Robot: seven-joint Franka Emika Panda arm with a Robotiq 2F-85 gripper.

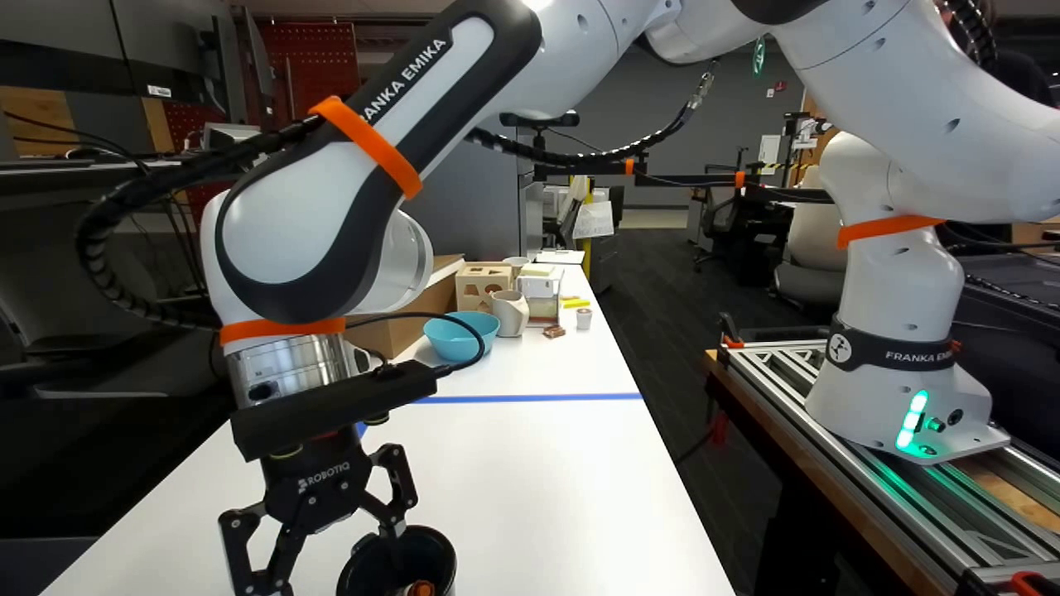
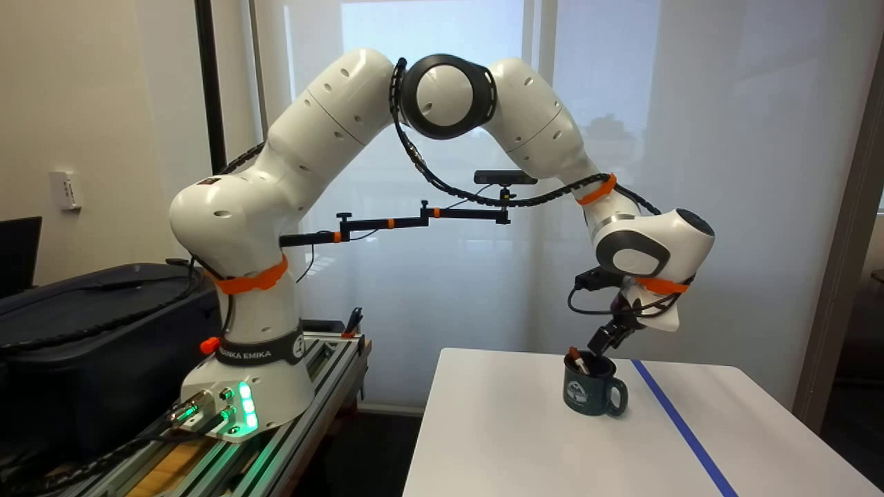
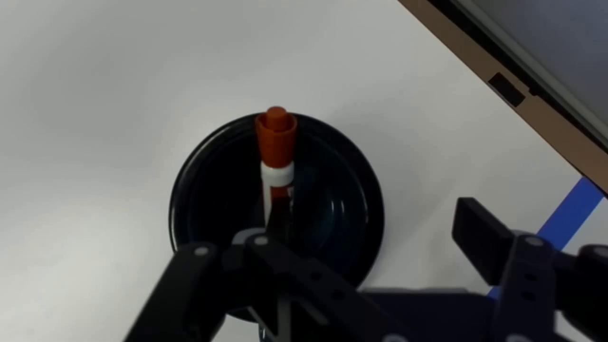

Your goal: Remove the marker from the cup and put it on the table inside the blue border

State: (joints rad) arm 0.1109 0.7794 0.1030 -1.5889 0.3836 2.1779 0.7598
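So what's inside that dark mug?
A marker, its orange end poking above the rim of the mug. The claw and the mug's sides hide its lower end; whether anything else lies down there, I can't tell.

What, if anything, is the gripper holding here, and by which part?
Nothing is held: the gripper is wide open, and the marker leans inside the cup.

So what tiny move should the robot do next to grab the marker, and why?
Probably slide the open gripper a bit toward the left of the wrist view, so the marker comes between its fingers. In that view, one finger overlaps the marker's lower part while the other is outside the cup, so closing now might miss the marker.
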